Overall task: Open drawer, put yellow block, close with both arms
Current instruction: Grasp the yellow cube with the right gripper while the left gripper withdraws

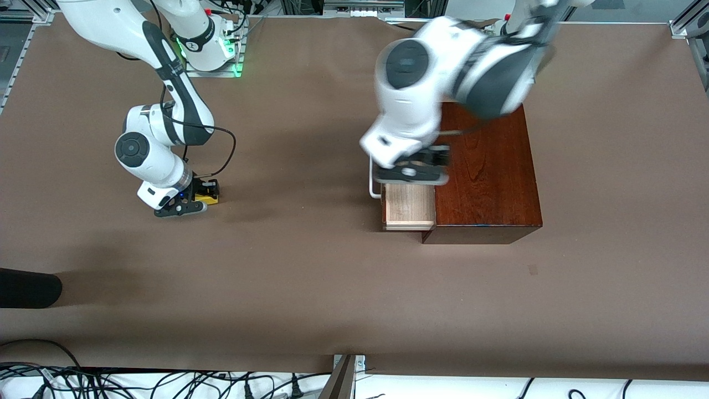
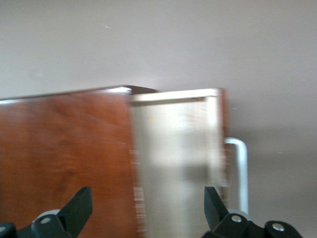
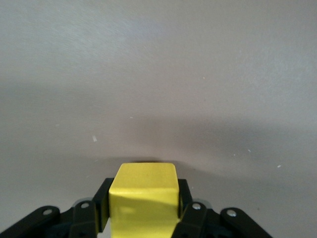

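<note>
The drawer (image 1: 410, 208) stands pulled out of the dark wooden box (image 1: 487, 172), its pale-wood tray empty and its white loop handle (image 1: 374, 183) toward the right arm's end. My left gripper (image 1: 414, 174) hovers blurred over the drawer, jaws open and empty. The left wrist view shows its fingertips (image 2: 79, 206) wide apart over the tray (image 2: 173, 148), the box (image 2: 64, 148) and the handle (image 2: 240, 168). My right gripper (image 1: 206, 191) is shut on the yellow block (image 1: 210, 197) low at the table. The block (image 3: 143, 198) fills the space between the fingers (image 3: 101, 203) of the right gripper (image 3: 143, 206).
Brown cloth (image 1: 310, 277) covers the table. A dark rounded object (image 1: 27, 288) pokes in at the right arm's end, nearer the camera. Cables (image 1: 166, 382) lie along the nearest edge. The right arm's green-lit base (image 1: 213, 55) stands farthest from the camera.
</note>
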{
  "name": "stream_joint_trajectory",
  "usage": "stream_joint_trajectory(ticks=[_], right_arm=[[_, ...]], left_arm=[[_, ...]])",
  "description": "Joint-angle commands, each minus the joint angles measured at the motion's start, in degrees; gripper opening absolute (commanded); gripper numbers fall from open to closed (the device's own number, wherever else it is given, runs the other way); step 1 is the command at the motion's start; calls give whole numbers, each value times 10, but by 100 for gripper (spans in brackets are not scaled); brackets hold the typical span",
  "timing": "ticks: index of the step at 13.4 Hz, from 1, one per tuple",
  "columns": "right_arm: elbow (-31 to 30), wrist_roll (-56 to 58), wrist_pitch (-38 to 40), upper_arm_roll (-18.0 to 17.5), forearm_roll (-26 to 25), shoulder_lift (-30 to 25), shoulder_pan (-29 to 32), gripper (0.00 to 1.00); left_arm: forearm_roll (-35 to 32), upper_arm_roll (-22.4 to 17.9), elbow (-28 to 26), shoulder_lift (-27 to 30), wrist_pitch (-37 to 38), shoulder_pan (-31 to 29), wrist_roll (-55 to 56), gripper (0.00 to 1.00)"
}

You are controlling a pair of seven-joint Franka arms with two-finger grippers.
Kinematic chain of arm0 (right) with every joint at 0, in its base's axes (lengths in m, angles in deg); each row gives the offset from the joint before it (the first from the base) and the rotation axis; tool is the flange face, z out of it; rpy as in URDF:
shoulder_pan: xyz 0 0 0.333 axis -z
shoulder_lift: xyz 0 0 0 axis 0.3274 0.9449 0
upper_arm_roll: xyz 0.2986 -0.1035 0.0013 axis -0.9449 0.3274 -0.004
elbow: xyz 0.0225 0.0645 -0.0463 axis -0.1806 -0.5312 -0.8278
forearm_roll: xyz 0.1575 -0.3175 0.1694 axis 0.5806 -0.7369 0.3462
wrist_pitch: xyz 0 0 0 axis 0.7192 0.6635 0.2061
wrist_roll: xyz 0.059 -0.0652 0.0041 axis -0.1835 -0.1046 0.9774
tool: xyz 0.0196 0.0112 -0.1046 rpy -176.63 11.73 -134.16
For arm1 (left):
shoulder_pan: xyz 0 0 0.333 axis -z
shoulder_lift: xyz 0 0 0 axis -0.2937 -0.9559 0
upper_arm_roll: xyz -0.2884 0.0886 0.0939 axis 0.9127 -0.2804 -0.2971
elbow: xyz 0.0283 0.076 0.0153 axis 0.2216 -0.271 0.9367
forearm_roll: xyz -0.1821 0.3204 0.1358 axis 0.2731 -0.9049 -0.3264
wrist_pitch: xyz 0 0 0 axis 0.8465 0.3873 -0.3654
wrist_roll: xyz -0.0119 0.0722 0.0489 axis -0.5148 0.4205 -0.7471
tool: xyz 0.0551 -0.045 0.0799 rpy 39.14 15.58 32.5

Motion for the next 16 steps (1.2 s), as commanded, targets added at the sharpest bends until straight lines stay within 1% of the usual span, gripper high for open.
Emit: stream_joint_trajectory(ticks=[1,2,4,5,6,7,8,9,10,12,13,14,16], right_arm=[[70,18,138,-22,3,-29,1,0],[102,19,172,-35,1,-29,0,0],[152,18,188,-73,-3,-26,-4,0],[171,15,196,-80,-6,-24,-20,0],[194,14,206,-80,-13,-21,-44,0],[209,14,211,-81,-16,-17,-71,0],[225,17,214,-80,-28,-11,-102,0],[247,18,229,-80,-53,-3,-135,0],[283,20,244,-81,-71,17,-162,0],[371,30,281,-91,-72,67,-208,0],[404,25,301,-93,-73,85,-245,0],[433,19,309,-92,-73,97,-274,0],[456,14,303,-94,-72,99,-304,0]], left_arm=[[12,7,-17,47,26,-67,-39,100],[11,7,-16,62,25,-95,-41,100],[11,8,-14,83,22,-150,-43,100],[11,7,-13,92,21,-168,-43,100],[13,8,-12,100,21,-188,-43,100],[30,8,-12,109,22,-211,-44,100],[54,7,-15,117,23,-234,-64,100],[61,7,-19,124,23,-254,-119,100],[61,7,-20,125,22,-270,-173,100],[61,7,-30,127,23,-294,-198,100],[62,7,-57,131,10,-306,-198,100],[62,8,-81,137,-21,-312,-199,100],[62,8,-111,152,-38,-312,-207,100]])
